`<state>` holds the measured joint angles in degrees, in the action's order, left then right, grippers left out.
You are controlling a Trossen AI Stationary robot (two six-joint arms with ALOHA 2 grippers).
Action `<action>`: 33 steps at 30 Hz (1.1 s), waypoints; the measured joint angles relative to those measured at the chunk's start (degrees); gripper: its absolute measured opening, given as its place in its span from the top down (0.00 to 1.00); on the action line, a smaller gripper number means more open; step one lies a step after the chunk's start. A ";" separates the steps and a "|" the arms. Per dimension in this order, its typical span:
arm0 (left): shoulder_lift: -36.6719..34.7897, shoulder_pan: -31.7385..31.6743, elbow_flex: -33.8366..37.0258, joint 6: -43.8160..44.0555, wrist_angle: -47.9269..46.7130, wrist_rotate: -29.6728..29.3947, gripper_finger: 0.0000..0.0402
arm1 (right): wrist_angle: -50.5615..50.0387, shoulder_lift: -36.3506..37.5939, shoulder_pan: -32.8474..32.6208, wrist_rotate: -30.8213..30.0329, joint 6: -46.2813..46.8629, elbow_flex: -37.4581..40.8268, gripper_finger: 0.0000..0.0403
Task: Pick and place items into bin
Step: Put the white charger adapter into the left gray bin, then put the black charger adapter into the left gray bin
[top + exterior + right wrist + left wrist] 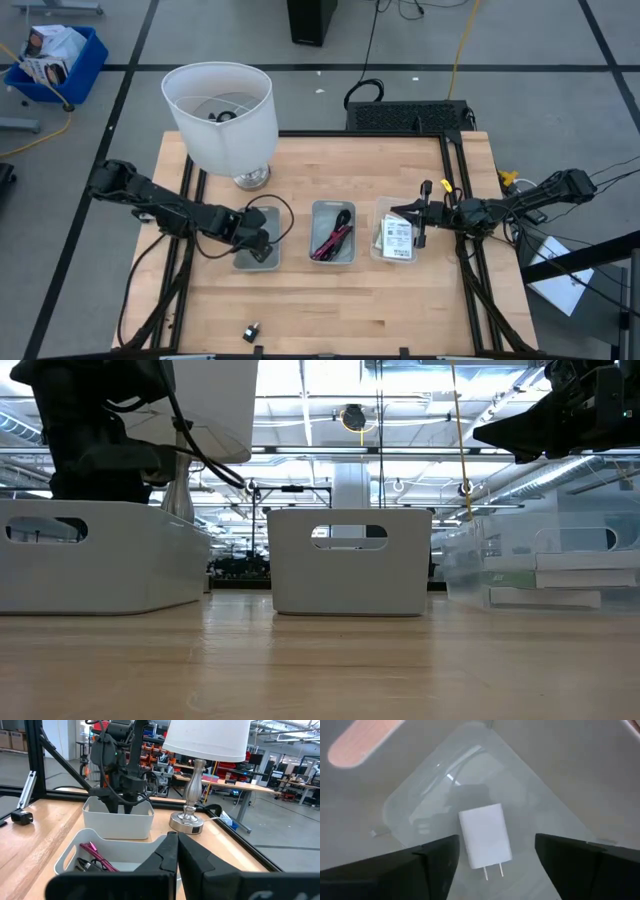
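Observation:
Three small bins stand in a row mid-table. My left gripper points down into the left grey bin, open. A white plug lies flat on that bin's floor between the fingers, touching neither. The middle bin holds a red-magenta cable and a black cable. The clear right bin holds white packets. My right gripper hovers level above that bin, shut and holding nothing. A tiny black piece lies on the table near the front edge.
A big lamp with a white shade stands at the back left, its metal base just behind the left bin. Black frame rails run along the table's sides and back. Bare wood lies in front of the bins.

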<state>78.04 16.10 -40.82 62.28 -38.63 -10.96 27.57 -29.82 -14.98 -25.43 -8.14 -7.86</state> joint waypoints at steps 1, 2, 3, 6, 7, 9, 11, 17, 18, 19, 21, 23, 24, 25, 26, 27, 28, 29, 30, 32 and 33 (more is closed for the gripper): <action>-0.02 0.00 0.00 -0.65 0.00 0.00 0.33 | 0.01 0.00 0.00 0.00 0.00 0.00 0.99; -0.02 0.00 0.00 -1.31 0.01 0.02 0.33 | 0.01 0.01 0.00 -0.01 0.00 0.00 0.99; -0.02 0.00 -0.01 -2.00 0.02 0.40 0.33 | 0.01 0.01 0.00 -0.02 0.00 0.00 0.99; -0.02 0.00 -1.29 -3.34 -1.06 2.05 0.35 | 0.00 0.02 0.00 -0.02 0.00 0.00 0.99; -0.02 0.00 -2.14 -3.67 -1.48 2.21 0.36 | 0.02 0.02 0.01 -0.01 -0.02 0.00 0.99; -0.02 0.00 -4.37 -4.66 -2.70 2.36 0.38 | 0.02 -0.01 0.00 0.00 -0.02 0.00 0.99; -0.02 0.00 -7.50 -6.13 -4.60 2.35 0.40 | 0.02 0.01 0.01 -0.02 -0.02 0.00 0.99; -0.09 2.88 -18.57 -6.22 -11.67 1.95 0.48 | 0.02 0.00 0.01 -0.02 -0.02 0.00 0.99; -0.11 4.25 -19.82 -5.94 -11.61 1.97 0.51 | 0.02 0.02 0.00 -0.02 -0.02 0.00 0.99; -0.12 6.00 -20.89 -5.09 -11.39 1.95 0.55 | 0.02 0.00 0.02 -0.02 -0.02 0.00 0.99; -0.11 9.82 -22.04 -2.23 -10.30 1.86 0.64 | 0.02 -0.01 0.00 -0.02 -0.04 0.00 0.99; 0.72 13.77 -22.20 2.54 -9.67 1.90 0.76 | 0.02 0.02 0.00 -0.01 -0.29 0.00 0.99; 1.47 15.91 -22.18 5.09 -9.56 1.97 0.82 | 0.00 -0.01 0.00 0.00 -0.33 0.00 0.99; 2.21 18.27 -22.11 7.90 -9.49 2.01 0.89 | 0.00 -0.01 0.00 0.00 -0.35 0.00 0.99; 3.01 20.66 -22.05 10.88 -9.21 2.23 0.94 | 0.00 0.01 0.00 0.00 -0.37 0.00 0.99; 3.94 22.85 -22.05 13.97 -8.21 2.65 0.97 | -0.01 0.02 0.00 -0.01 -0.39 0.00 0.99; 5.02 24.62 -22.07 16.62 -6.39 3.11 0.97 | -0.07 0.01 0.00 0.00 -0.40 0.00 0.99; 6.38 26.61 -22.08 18.93 -4.12 3.43 0.97 | -0.06 -0.01 0.02 0.00 -0.46 0.00 0.99; 7.66 28.28 -22.08 20.98 -2.16 3.34 0.97 | 0.00 0.00 0.00 0.00 -0.46 0.00 0.99; 10.35 30.95 -22.03 24.71 2.62 2.96 0.97 | -0.02 0.02 0.00 0.04 -0.46 0.00 0.99; 11.82 31.93 -22.07 26.31 6.27 2.96 0.96 | 0.00 -0.01 0.00 0.09 -0.39 0.00 0.99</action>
<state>89.86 48.03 -62.88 88.58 -32.36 -8.00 27.57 -29.82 -14.98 -25.34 -8.53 -7.86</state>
